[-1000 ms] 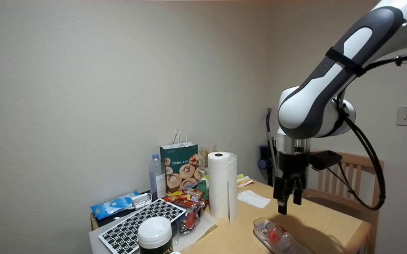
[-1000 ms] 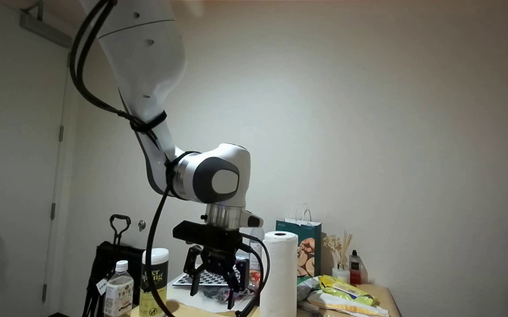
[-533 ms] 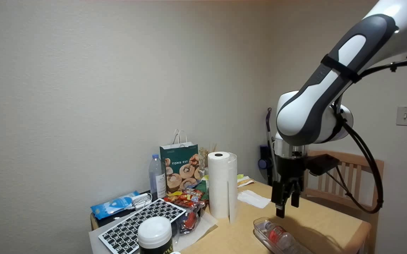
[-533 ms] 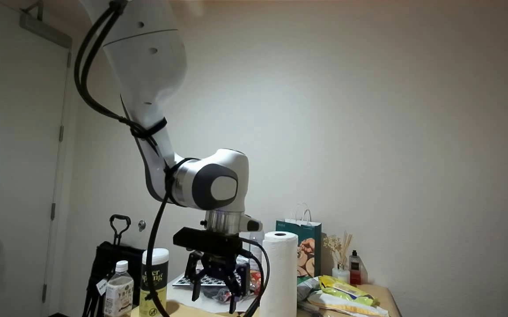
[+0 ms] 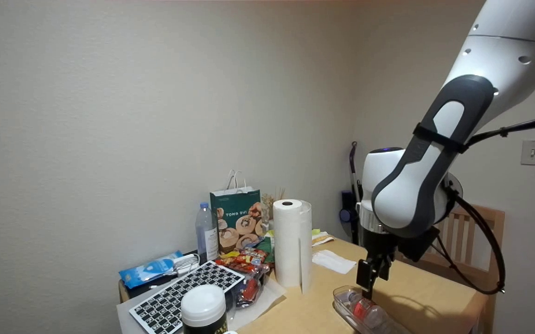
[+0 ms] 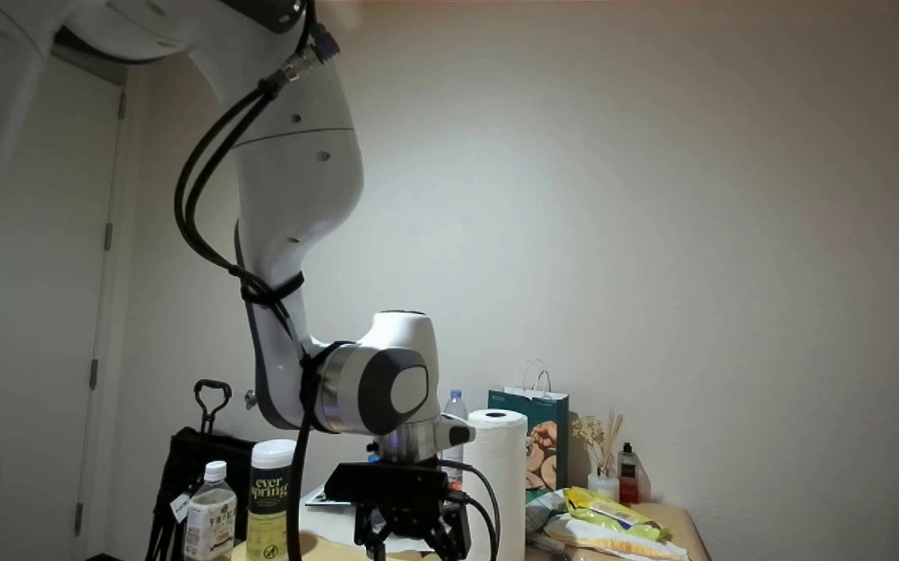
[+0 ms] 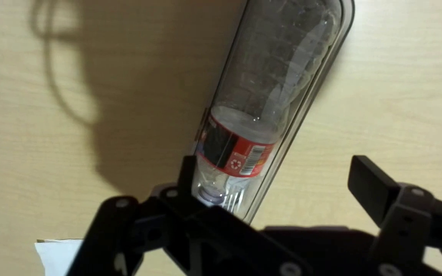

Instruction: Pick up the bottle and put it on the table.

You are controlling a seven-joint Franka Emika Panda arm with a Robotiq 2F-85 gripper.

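A clear plastic bottle (image 7: 251,122) with a red label lies on its side in a long clear container (image 7: 318,82). The bottle (image 5: 373,313) and container (image 5: 340,310) also show at the bottom of an exterior view, cut off by its edge. The container stands on the light tan wooden table (image 7: 401,96). My gripper (image 7: 272,166) is open and empty, above the table, beside the bottle's neck end. In the wrist view one finger overlaps the container's near end and the other is over bare table. The gripper also shows low in both exterior views (image 5: 374,286) (image 6: 413,552).
A paper towel roll (image 5: 288,246) stands left of the gripper. Snack bags (image 5: 249,260), a checkered board (image 5: 188,297), a white-lidded canister (image 5: 204,308), a tall blue-capped bottle (image 5: 206,234) and a green paper bag (image 5: 237,218) are further left. A wooden chair (image 5: 476,232) is behind.
The arm has come down, bringing the open gripper lower, close over the container in view. The bottle and container have not moved.
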